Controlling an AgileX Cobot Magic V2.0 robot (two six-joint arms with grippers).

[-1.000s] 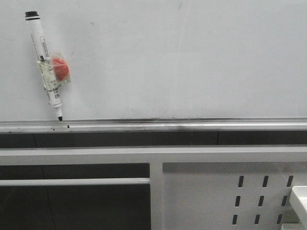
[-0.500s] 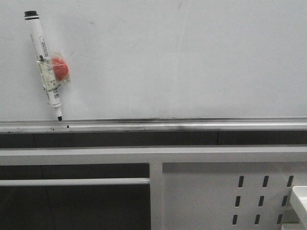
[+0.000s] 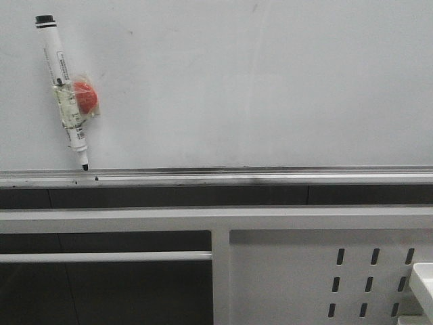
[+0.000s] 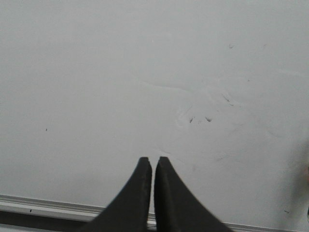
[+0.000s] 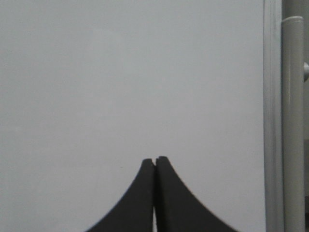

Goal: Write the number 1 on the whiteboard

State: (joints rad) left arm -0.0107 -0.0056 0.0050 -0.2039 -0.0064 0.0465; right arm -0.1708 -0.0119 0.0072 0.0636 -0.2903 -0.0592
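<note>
The whiteboard (image 3: 257, 88) fills the upper half of the front view, with its silver rail (image 3: 270, 177) along the lower edge. No black stroke of a number 1 shows on it in any view. A white marker with a black cap (image 3: 65, 95) hangs tilted on the board at the far left, held by a red magnet (image 3: 86, 96), tip down just above the rail. Neither gripper shows in the front view. My left gripper (image 4: 152, 159) is shut and empty, facing the board (image 4: 96, 87), which has faint smudges. My right gripper (image 5: 155, 159) is shut and empty, facing the bare board (image 5: 120, 72).
Below the rail are a white horizontal bar (image 3: 203, 218) and a white metal panel with slotted holes (image 3: 304, 271). A white edge (image 3: 423, 281) pokes in at the lower right. In the right wrist view the board's frame (image 5: 272, 116) and a grey pole (image 5: 293, 125) stand beside it.
</note>
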